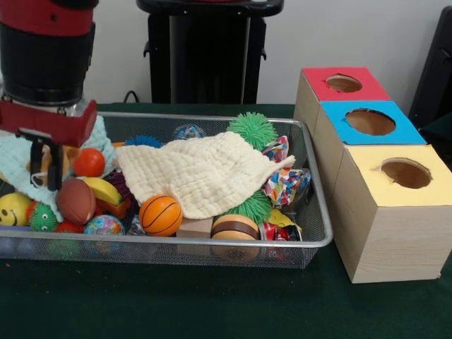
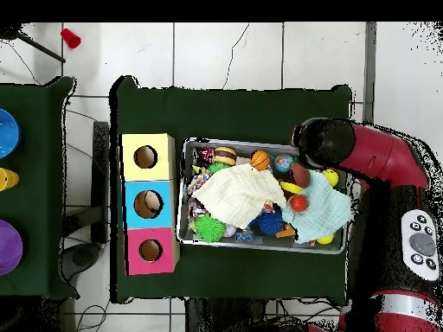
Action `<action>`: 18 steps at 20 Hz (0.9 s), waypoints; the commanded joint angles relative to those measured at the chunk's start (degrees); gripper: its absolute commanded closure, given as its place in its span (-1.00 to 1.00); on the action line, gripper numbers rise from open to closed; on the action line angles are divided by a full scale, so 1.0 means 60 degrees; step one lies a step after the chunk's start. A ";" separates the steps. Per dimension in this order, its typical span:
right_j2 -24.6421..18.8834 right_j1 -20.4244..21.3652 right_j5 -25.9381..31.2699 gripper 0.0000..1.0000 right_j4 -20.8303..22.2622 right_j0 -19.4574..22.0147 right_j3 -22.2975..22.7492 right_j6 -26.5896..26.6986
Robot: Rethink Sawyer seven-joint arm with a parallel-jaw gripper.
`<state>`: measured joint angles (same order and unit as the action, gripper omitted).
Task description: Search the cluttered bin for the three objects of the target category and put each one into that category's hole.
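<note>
Item: wide, shallow silver wire-mesh bin (image 1: 311, 236) on the dark green table cloth (image 1: 212, 304). All places below are given from this bin, as the front view shows it.

Contents, top layer: a cream waffle-weave cloth (image 1: 201, 173) spread over the middle; a pale blue-green cloth (image 1: 18, 166) heaped at the left end. Loose on top: orange basketball-print ball (image 1: 160, 215), brown football-shaped ball (image 1: 75, 200), small red-orange ball (image 1: 89, 162), yellow smiley ball (image 1: 13, 210), two green spiky rubber balls (image 1: 252, 129), a brown-and-cream striped round piece (image 1: 235, 227), crinkled multicoloured wrappers (image 1: 286, 185).

Task objects: a tan plush animal toy shows in the front view, between the gripper's fingers. Any others are judged to lie beneath the two cloths or under the ball layer.

Destination: three pale wooden boxes just beside the bin's right end, with red (image 1: 344, 83), blue (image 1: 370, 121) and yellow (image 1: 405, 172) holed tops. Which hole belongs to plush cannot be told.

Gripper (image 1: 44, 166): red-and-black, hanging over the bin's left end, dark fingers in the air above the contents. The fingers are closed on the tan plush toy.

Handling note for the search step (judgement): pinch a cloth at a free edge and lift it clear, not pushing through, since the balls roll readily and would bury soft toys further. Set the cloth where no toy is likely. Grasp plush only once its body is exposed.
</note>
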<state>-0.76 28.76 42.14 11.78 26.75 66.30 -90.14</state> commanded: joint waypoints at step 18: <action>0.1572 0.1804 0.0231 1.00 -0.2521 -0.2400 0.3937 -0.4159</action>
<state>6.12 39.65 42.13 0.27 13.81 78.46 -94.96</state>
